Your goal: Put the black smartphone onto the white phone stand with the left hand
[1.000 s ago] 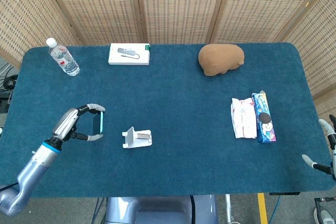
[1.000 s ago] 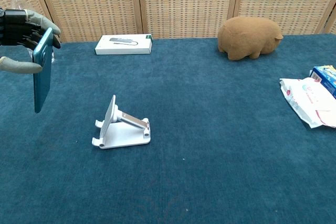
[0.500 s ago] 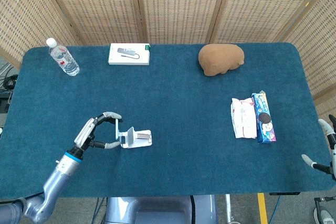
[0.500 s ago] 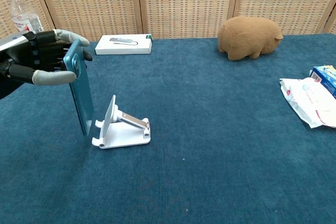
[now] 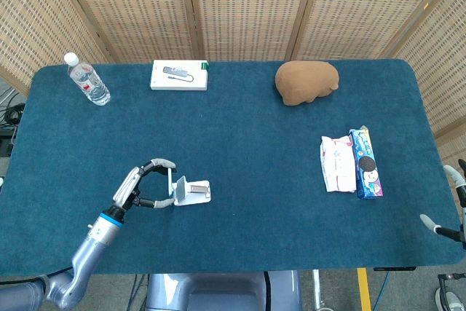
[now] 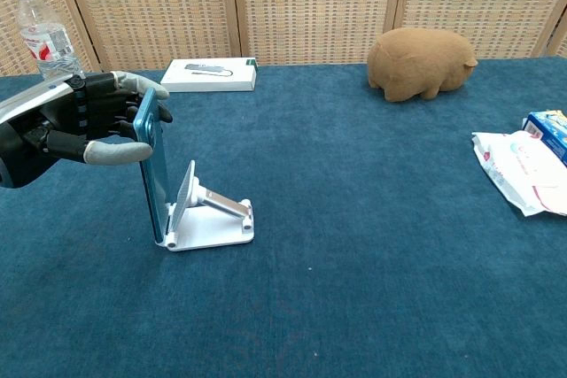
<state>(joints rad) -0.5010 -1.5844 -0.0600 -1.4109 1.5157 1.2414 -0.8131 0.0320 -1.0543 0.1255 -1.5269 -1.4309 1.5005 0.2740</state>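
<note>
**Chest view: phone upright at the stand's front lip, not yet leaning back**

Chest view shows the left hand (image 6: pixel 66 126) holding the black smartphone (image 6: pixel 152 165) (its visible side reads teal) by the upper part, fingers (image 6: pixel 133 86) against the far side edge and the thumb pressed against the near edge. The phone's long axis stands almost vertical, hanging down from the fingers, so the hand sits above and to the left of the phone's middle. Its bottom edge looks down at the front lip of the white phone stand (image 6: pixel 208 214); I cannot tell whether it is seated behind the lip.

The relation that matters: the stand's back plate tilts away to the right, while the phone is more upright, leaving a narrow wedge between them near the top. The next move, by my judgement, is to tip the phone's top rightward onto the plate, then let go.

In the head view the left hand (image 5: pixel 142 189) is just left of the stand (image 5: pixel 193 193) on the desk (image 5: pixel 240 136). The right hand (image 5: pixel 451 205) is well apart at the desk's far right edge, fingers spread, holding nothing.
</note>
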